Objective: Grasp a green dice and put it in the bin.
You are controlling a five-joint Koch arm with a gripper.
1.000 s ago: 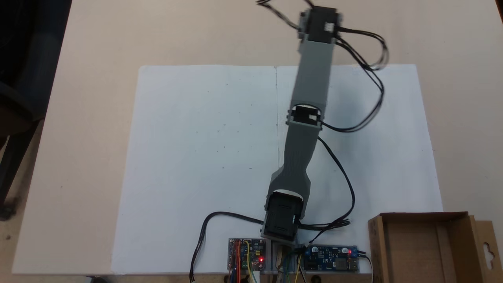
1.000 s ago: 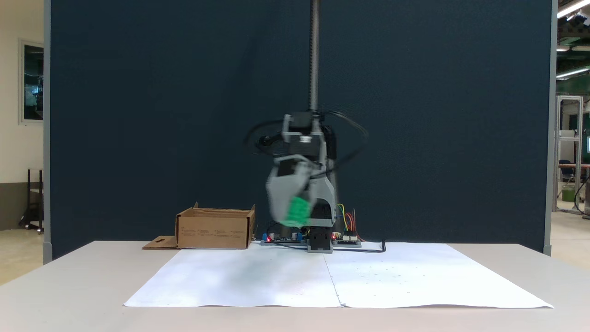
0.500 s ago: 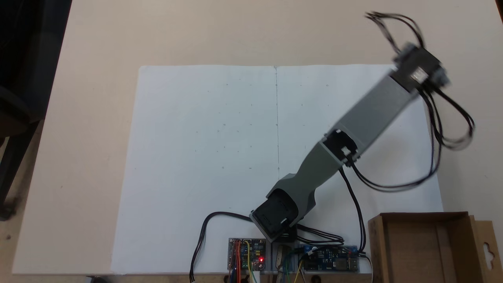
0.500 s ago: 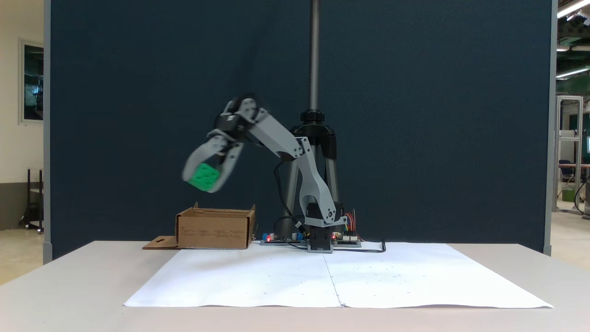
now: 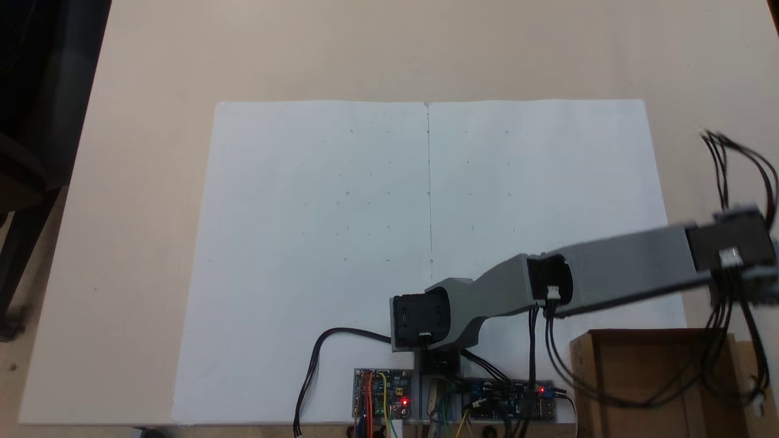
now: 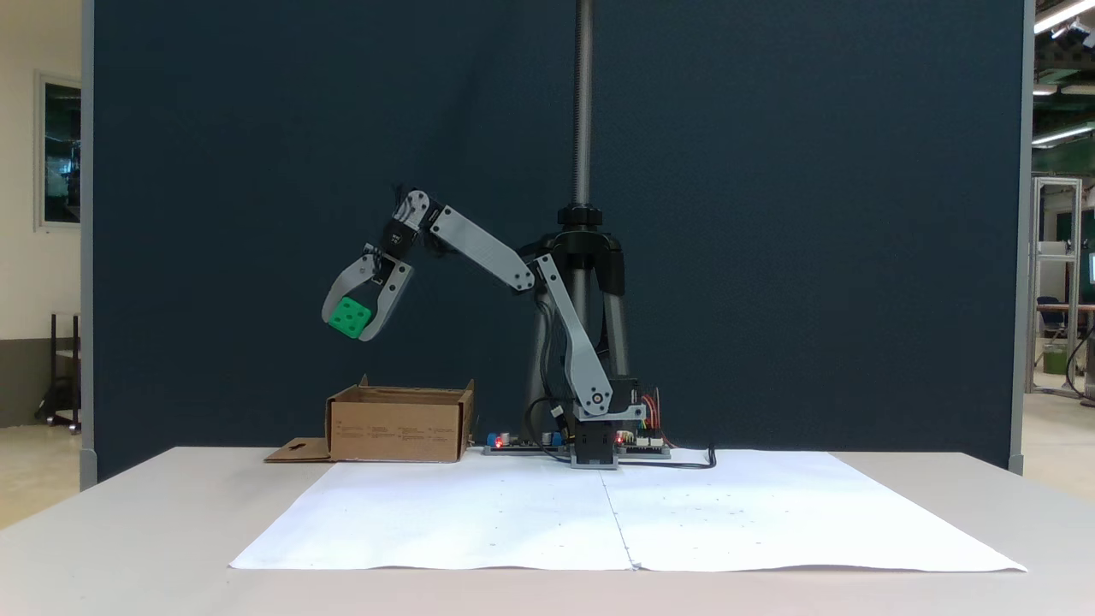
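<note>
I held the green dice pinched between the two jaws of my gripper, high in the air, so that it would clear the upright walls of the bin. My arm reached out sideways because the bin stood beside my base rather than on the white paper; by my judgement the dice was still short of the bin.

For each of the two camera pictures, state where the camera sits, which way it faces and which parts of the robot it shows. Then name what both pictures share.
A fixed view: sits above the table, looking straight down on the white paper; shows the arm from above, reaching toward the bin.
A fixed view: sits at table height across from the arm's base, facing a dark panel; shows the whole arm side-on, its gripper holding the green dice near the bin.
Shared: arm, bin, paper, circuit boards.
</note>
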